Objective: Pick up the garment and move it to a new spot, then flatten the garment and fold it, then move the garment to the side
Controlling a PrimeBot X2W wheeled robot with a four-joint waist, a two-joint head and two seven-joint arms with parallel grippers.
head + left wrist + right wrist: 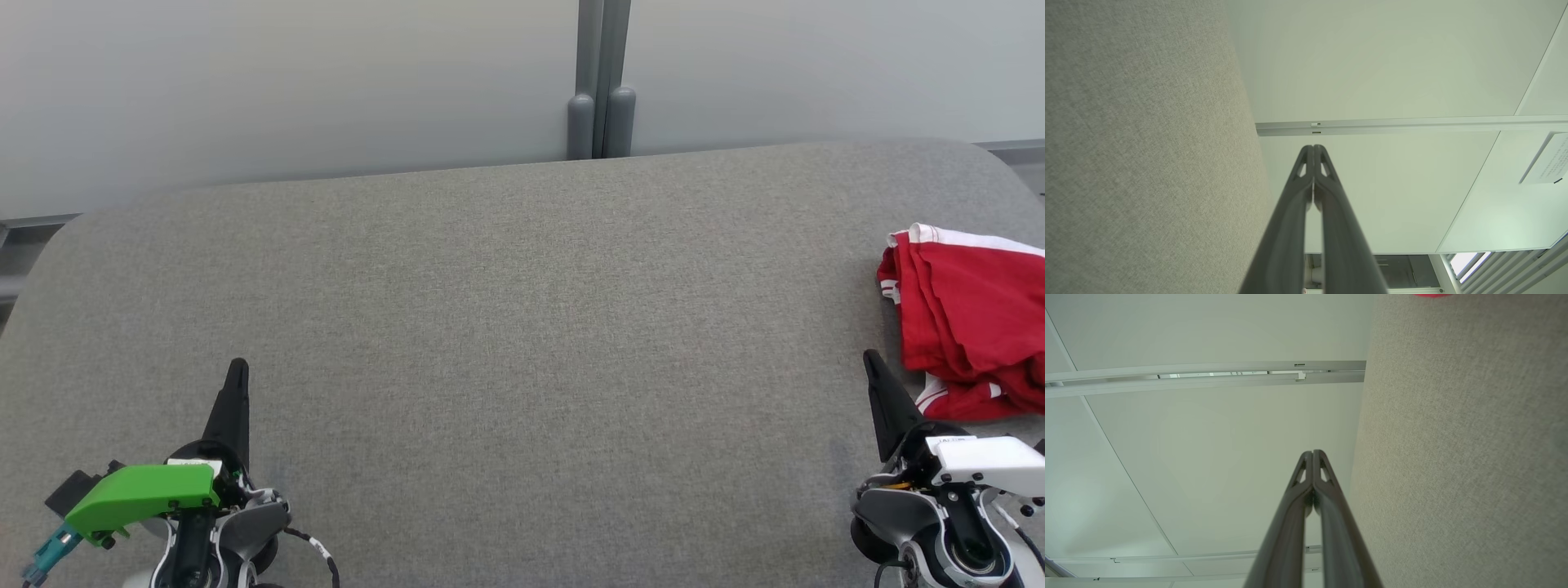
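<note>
Garment folded at the table's right edge, both grippers closed and idle.

The red garment (971, 318) with white trim lies loosely folded at the right edge of the grey fabric-covered table (506, 327). The left gripper (237, 367) near the front-left corner and the right gripper (870, 359) just beside the garment each have their fingers pressed together, holding nothing. Either the task has not begun, or only the final set-aside is done.
</note>
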